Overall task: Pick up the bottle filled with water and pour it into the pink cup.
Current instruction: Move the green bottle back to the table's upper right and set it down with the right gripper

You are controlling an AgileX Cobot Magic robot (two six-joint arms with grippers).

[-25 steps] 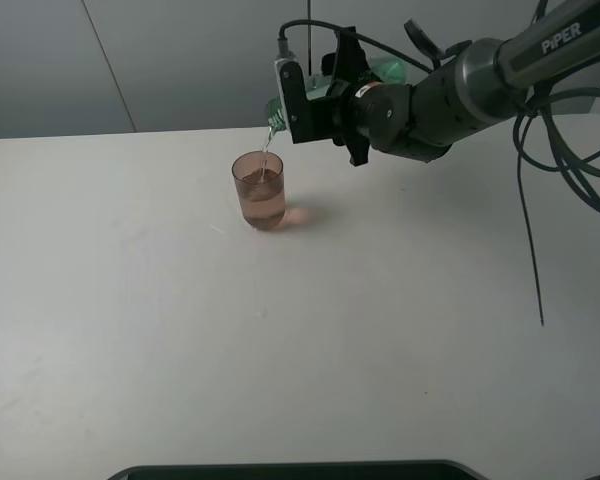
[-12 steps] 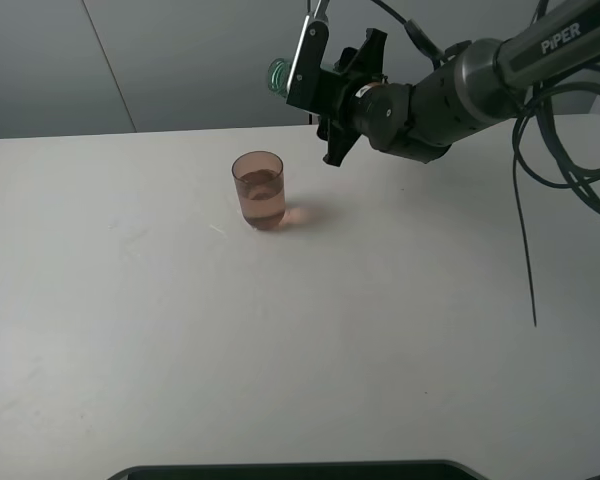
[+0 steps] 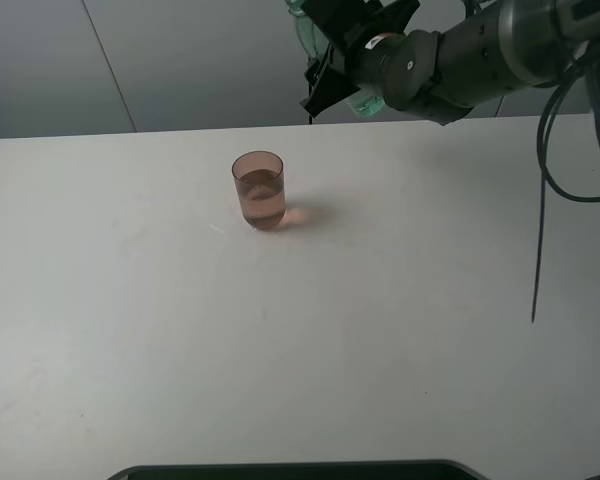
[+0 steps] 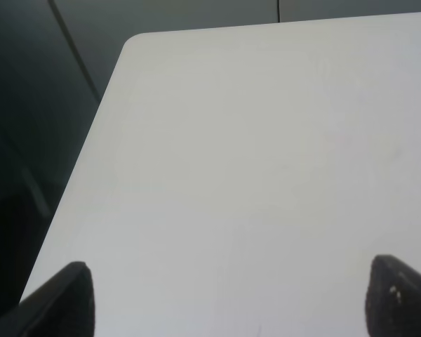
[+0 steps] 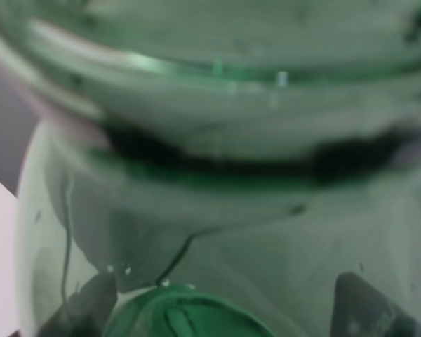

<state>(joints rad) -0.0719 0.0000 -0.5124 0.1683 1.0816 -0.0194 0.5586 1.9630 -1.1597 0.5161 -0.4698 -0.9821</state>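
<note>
The pink cup (image 3: 259, 190) stands upright on the white table (image 3: 280, 340), left of centre at the back, partly filled with water. My right gripper (image 3: 345, 45) is shut on the green bottle (image 3: 302, 25), high above the table, behind and to the right of the cup. The bottle is tilted with its neck up and to the left, and its mouth is cut off by the frame's top. In the right wrist view the bottle (image 5: 210, 175) fills the picture between the fingertips (image 5: 81, 309). My left gripper (image 4: 231, 302) is open and empty over bare table.
The table's left edge (image 4: 91, 161) borders dark floor in the left wrist view. A black cable (image 3: 537, 240) hangs from the right arm over the table's right side. A dark object (image 3: 280, 470) lies along the front edge.
The right gripper has lifted the bottle up and to the right, away from the cup, and turned its neck upward. The water stream into the cup has stopped.
</note>
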